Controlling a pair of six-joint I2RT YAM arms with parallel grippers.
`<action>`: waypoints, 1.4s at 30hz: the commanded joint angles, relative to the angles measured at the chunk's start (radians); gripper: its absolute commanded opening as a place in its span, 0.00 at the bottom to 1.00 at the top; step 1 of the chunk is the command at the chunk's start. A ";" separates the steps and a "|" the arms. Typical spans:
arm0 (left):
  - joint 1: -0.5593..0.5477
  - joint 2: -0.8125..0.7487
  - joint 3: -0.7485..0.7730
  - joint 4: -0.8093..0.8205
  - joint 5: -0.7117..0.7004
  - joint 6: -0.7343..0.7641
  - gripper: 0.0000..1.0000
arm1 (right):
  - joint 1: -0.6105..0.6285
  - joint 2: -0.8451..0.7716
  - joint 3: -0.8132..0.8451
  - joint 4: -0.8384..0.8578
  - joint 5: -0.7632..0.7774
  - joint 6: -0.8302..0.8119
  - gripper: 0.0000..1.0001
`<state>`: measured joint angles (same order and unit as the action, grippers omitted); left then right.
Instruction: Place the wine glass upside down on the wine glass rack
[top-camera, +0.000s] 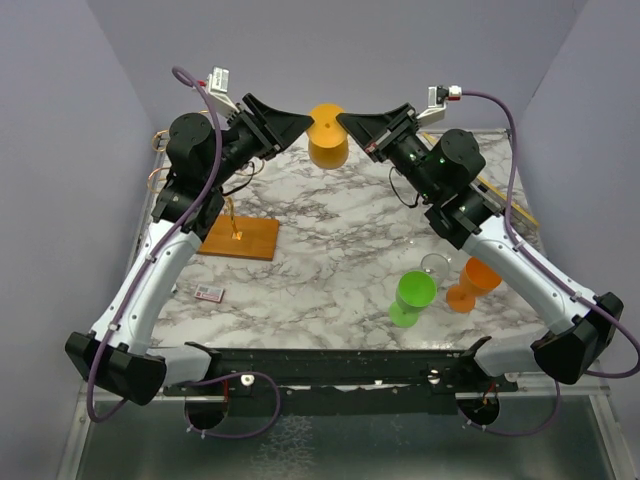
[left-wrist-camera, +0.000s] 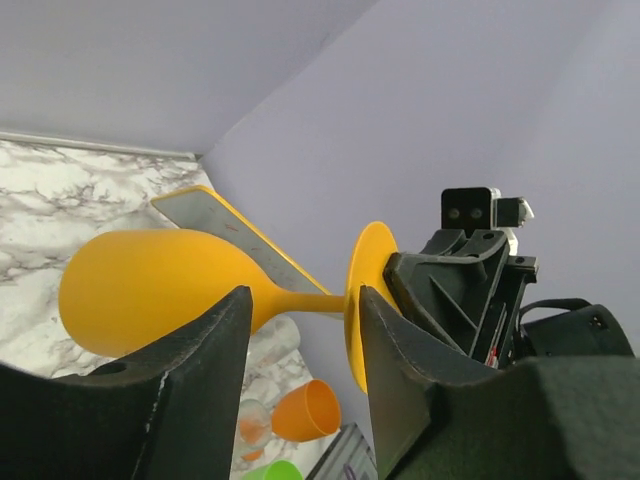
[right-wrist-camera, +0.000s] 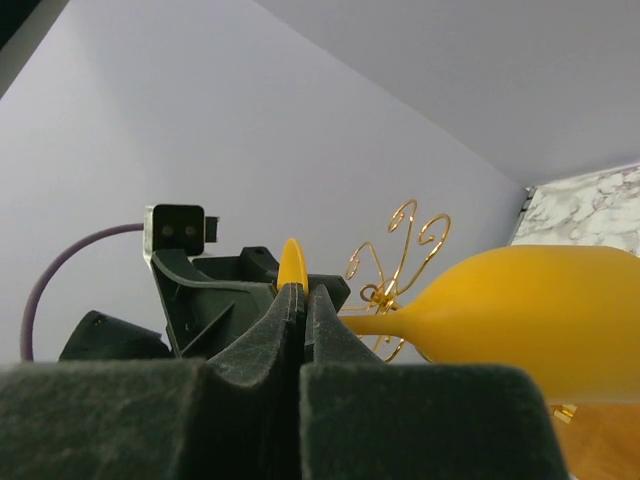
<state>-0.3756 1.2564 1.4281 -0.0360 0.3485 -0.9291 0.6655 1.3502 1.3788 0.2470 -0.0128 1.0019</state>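
Note:
A yellow-orange wine glass hangs in the air over the far middle of the table, between both raised grippers. My right gripper is shut on the rim of its flat foot; its bowl points down toward the table. My left gripper is open, and its fingers stand on either side of the stem, one by the bowl and one by the foot. The wine glass rack has gold spiral arms and a wooden base at the table's left, below my left arm.
A green glass, an orange glass and a clear glass stand at the near right. A small card lies at the near left. A long yellow-edged strip lies along the right edge.

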 joint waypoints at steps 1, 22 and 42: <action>0.020 0.008 -0.020 0.099 0.173 -0.071 0.47 | -0.004 0.005 -0.004 0.049 -0.069 0.012 0.01; 0.116 0.068 0.064 0.187 0.357 -0.102 0.00 | -0.009 0.013 0.067 -0.094 -0.046 -0.100 0.67; 0.348 0.328 0.245 0.211 0.322 -0.248 0.00 | -0.024 -0.221 -0.191 -0.138 0.079 -0.181 0.72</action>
<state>-0.0742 1.5486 1.6588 0.1341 0.6964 -1.1130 0.6441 1.1622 1.2171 0.1303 0.0406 0.8452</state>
